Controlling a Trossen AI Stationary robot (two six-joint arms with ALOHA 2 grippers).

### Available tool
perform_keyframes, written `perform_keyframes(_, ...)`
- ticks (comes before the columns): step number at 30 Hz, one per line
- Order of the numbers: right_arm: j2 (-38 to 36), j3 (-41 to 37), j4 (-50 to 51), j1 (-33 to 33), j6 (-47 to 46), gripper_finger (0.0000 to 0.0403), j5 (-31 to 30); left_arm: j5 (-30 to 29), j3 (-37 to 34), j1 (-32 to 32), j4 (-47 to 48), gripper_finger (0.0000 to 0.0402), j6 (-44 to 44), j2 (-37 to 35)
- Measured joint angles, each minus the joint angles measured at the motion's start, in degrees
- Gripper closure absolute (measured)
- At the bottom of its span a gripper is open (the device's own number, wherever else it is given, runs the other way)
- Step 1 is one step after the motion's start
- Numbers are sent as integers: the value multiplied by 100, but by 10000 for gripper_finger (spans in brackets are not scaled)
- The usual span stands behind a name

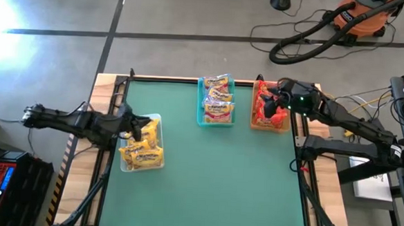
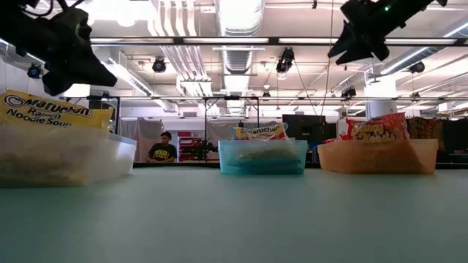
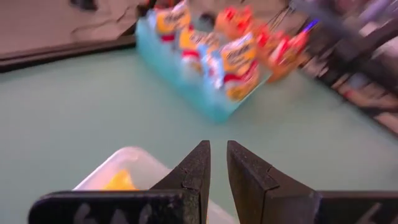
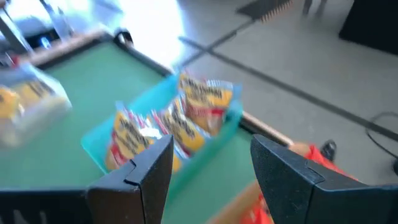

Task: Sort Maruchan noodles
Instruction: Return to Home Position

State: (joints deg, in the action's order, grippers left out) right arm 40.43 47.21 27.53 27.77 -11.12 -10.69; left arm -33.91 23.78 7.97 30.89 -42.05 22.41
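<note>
Yellow Maruchan packets (image 1: 143, 148) fill a clear tray (image 1: 160, 140) at the table's left. Orange-yellow packets with pink bands (image 1: 217, 100) stand in a teal tray (image 1: 203, 121) at the far middle. Red packets (image 1: 268, 107) sit in a tan tray (image 1: 253, 122) at the far right. My left gripper (image 1: 133, 128) hovers over the clear tray, its fingers (image 3: 217, 155) nearly together with nothing between them. My right gripper (image 1: 280, 95) hangs open above the tan tray, empty in the right wrist view (image 4: 211, 162).
The green mat (image 1: 212, 183) lies bare between the trays and toward the near edge. Wooden table rails (image 1: 106, 87) frame the mat. A vacuum and hose (image 1: 331, 26) lie on the floor beyond the far edge. In the low view a person (image 2: 162, 148) sits far behind.
</note>
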Motion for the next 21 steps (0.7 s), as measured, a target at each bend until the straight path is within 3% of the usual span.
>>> perform_keyframes(10,15,-519,-1308,-21,-673,200,-1,50,-1332,0,-2298,365,987,-1511)
perform_keyframes(21,98,-2291,-4505,-140,-1469,200,1,133,-1664,0,-2672,365,1163,-2084)
